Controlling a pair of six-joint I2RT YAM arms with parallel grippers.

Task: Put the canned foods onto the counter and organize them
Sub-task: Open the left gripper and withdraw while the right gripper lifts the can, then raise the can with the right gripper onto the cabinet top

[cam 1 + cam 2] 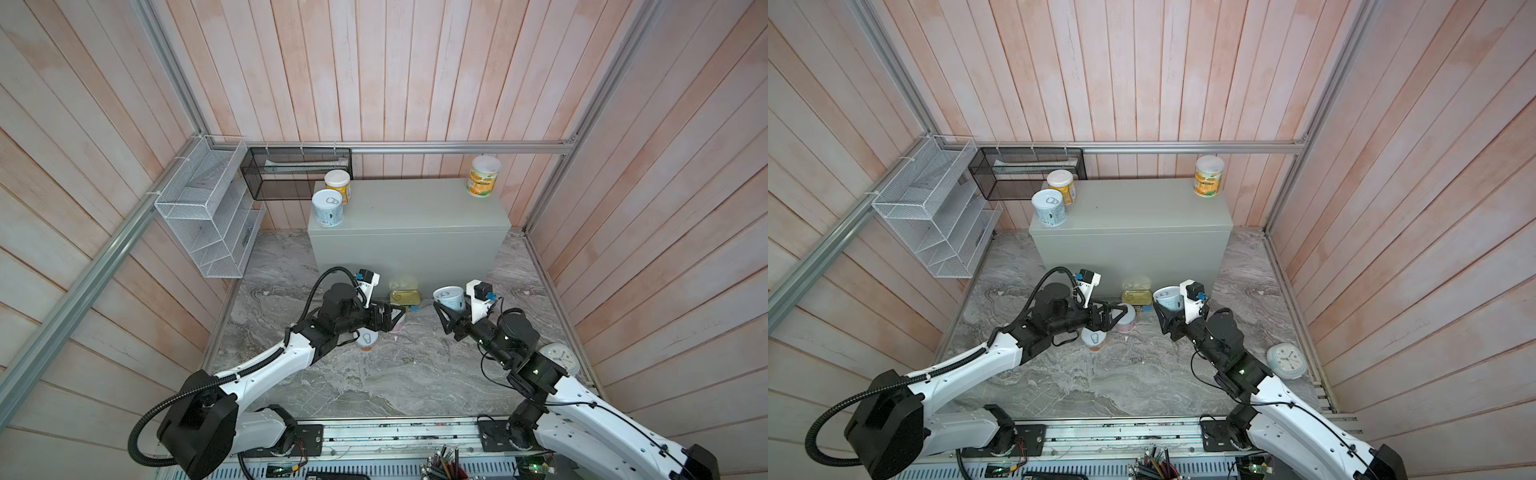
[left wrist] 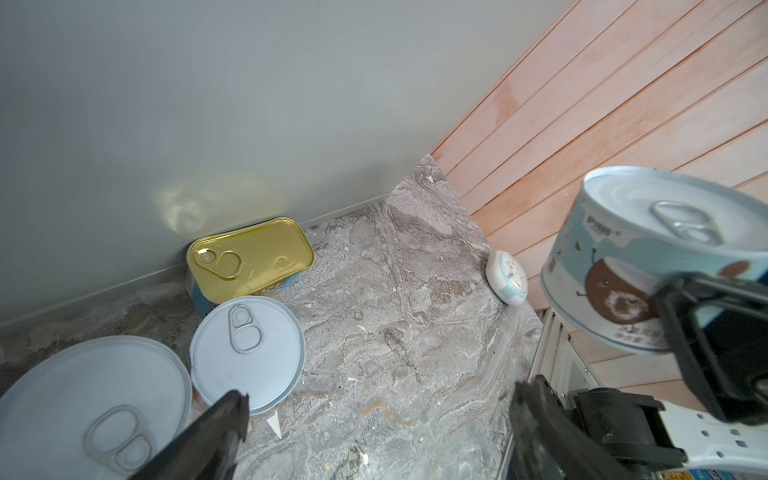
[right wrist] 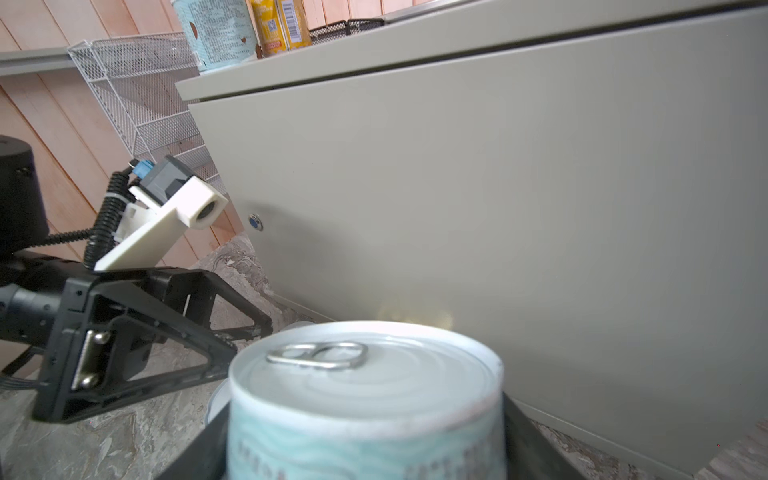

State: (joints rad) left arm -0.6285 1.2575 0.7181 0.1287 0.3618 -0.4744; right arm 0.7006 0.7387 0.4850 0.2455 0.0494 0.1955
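In both top views the right tool [image 1: 450, 309] is clenched on a pale blue can [image 1: 449, 296], held clear of the marble surface [image 1: 374, 386] in front of the bench [image 1: 409, 208], probably so it can go up with the cans [image 1: 328, 208] already standing on top. The left tool [image 1: 1116, 316] is spread wide and released at a pink can [image 1: 1126, 321], apparently lining up a grasp

Left wrist view: just ahead of the left tool's fingers [image 2: 224, 428] sits the pink can [image 2: 248, 347]. Beyond it the gold tin [image 2: 249, 259] lies against the bench wall, with no can yet between the fingers

Right wrist view: the pale blue can [image 3: 365, 395] stands upright in the right tool, with the bench front [image 3: 498, 208] beyond it
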